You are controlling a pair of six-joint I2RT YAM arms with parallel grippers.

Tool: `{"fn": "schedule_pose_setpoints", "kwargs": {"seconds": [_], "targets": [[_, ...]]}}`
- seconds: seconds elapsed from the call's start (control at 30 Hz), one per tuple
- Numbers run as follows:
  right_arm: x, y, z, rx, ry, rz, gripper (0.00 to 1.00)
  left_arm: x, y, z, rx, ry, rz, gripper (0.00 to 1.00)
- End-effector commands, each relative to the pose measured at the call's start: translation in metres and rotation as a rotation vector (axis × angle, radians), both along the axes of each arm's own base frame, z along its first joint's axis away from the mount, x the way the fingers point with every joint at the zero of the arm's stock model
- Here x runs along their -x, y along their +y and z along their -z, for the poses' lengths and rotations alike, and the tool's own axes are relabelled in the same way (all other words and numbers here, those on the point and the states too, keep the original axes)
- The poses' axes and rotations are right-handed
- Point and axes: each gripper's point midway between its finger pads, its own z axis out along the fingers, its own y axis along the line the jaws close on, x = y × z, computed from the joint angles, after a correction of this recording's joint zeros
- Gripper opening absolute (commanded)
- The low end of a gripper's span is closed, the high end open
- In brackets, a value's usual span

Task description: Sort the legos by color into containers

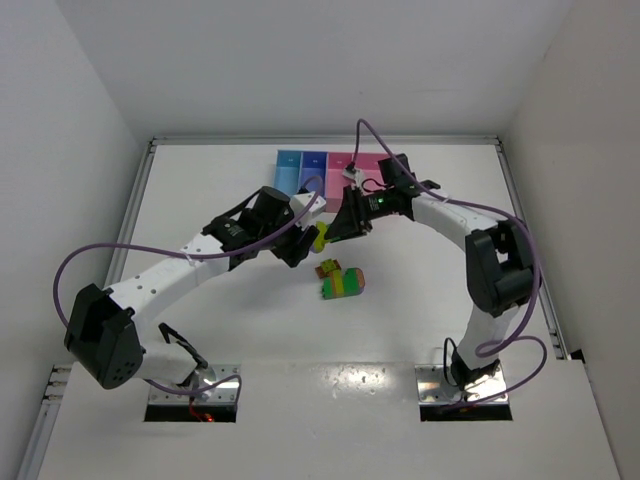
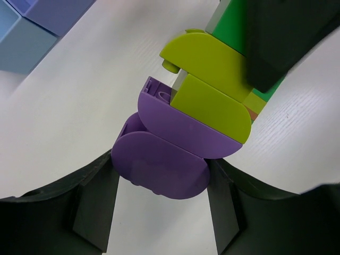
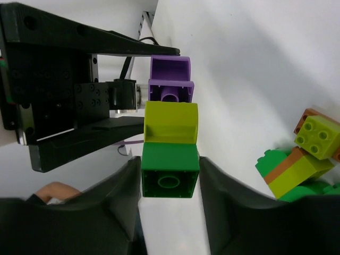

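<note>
Two arms reach in and meet, holding one little stack between them.
The left arm (image 1: 165,278) bends up from its base and stretches to the right. The right arm (image 1: 455,215) goes up, bends at the elbow and stretches to the left. The left gripper (image 2: 159,167) pinches the purple brick (image 2: 175,133) with a finger on each side. The right gripper (image 3: 170,170) pinches the green brick (image 3: 170,156) at the other end the same way.
</note>
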Motion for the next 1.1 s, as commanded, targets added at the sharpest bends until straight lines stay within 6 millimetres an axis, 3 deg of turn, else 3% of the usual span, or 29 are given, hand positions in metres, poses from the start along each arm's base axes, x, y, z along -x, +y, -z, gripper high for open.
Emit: {"fn": "schedule_pose_setpoints", "kwargs": {"seconds": [0.0, 0.2, 0.43, 0.83, 0.93, 1.03, 1.07], "targets": [[0.002, 0.006, -0.011, -0.055, -0.035, -0.041, 0.37, -0.010, -0.013, -0.029, 0.069, -0.071, -0.001, 0.14], [0.002, 0.002, -0.013, -0.062, -0.033, -0.037, 0.01, -0.010, -0.008, -0.021, 0.039, -0.069, -0.010, 0.14], [0.001, -0.016, -0.020, -0.074, -0.039, -0.003, 0.00, -0.003, 0.015, 0.014, -0.037, -0.024, -0.039, 0.13], [-0.011, -0.054, -0.011, 0.025, -0.134, 0.093, 0.00, 0.002, 0.024, 0.035, -0.060, 0.028, -0.057, 0.11], [-0.048, -0.071, 0.004, 0.227, -0.295, 0.193, 0.00, -0.004, 0.033, 0.038, -0.066, 0.037, -0.099, 0.11], [-0.097, -0.081, -0.012, 0.316, -0.431, 0.278, 0.00, -0.007, 0.035, 0.035, -0.054, 0.044, -0.114, 0.11], [-0.127, -0.085, -0.019, 0.363, -0.482, 0.331, 0.00, -0.011, 0.037, 0.027, -0.030, 0.034, -0.131, 0.11]]}}
